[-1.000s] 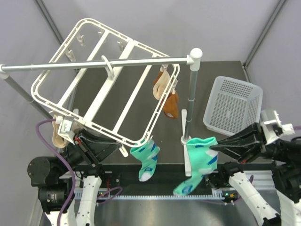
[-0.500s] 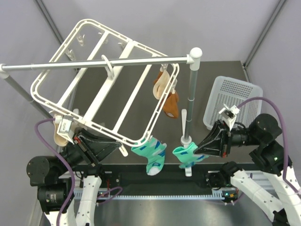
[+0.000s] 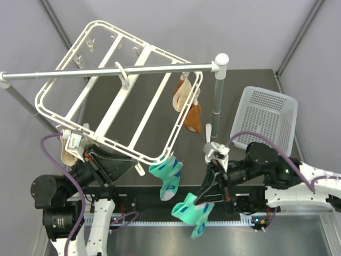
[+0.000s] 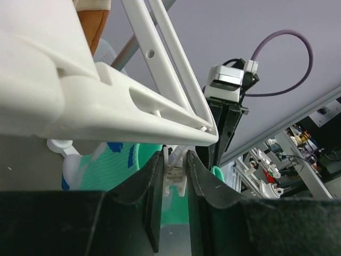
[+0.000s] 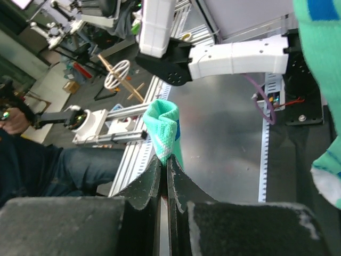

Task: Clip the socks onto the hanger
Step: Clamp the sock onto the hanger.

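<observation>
The white hanger hangs tilted from its hook on the rail. One teal sock dangles from a clip at the hanger's near corner. My left gripper is under the near edge, shut on a small white clip and squeezing it. Behind that clip the hanging sock shows under the hanger's bar. My right gripper sits low, right of the hanging sock, shut on the folded edge of a second teal sock. That sock droops below the jaws.
A grey rail on a post carries the hanger. An orange sock and a beige sock hang at the far right corner, another beige one at the left. A white perforated basket stands at the right.
My right arm has swung left and down with its sock, from right of the post to just beside the hanging sock. The hanging sock swayed slightly. The left gripper kept still.
</observation>
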